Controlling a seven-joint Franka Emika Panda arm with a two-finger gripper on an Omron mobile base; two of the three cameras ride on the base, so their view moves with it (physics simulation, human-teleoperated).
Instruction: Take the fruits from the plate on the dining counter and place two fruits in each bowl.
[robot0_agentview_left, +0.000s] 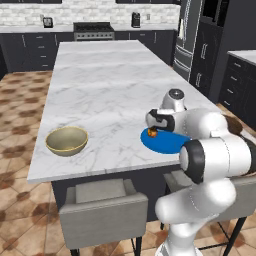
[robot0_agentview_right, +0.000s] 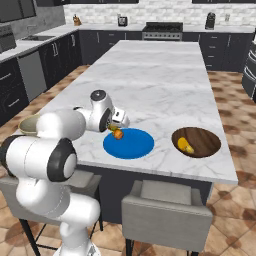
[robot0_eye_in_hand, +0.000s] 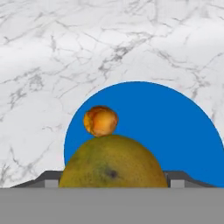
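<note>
Even, bright rendered light falls from above with no single source. The marble surface (robot0_agentview_left: 110, 90) shows soft pale sheen but no hard glare. Shadows are faint; the far cabinets stay dim. All views are low in resolution and slightly soft, with blocky edges and no bending at the borders.

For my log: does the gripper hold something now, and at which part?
The gripper seems to hold the yellow-green fruit, one finger at each side; the contact itself is hidden.

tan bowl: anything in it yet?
Cannot tell fully: the visible part of the tan bowl inside looks empty, but its near wall hides the rest.
</note>
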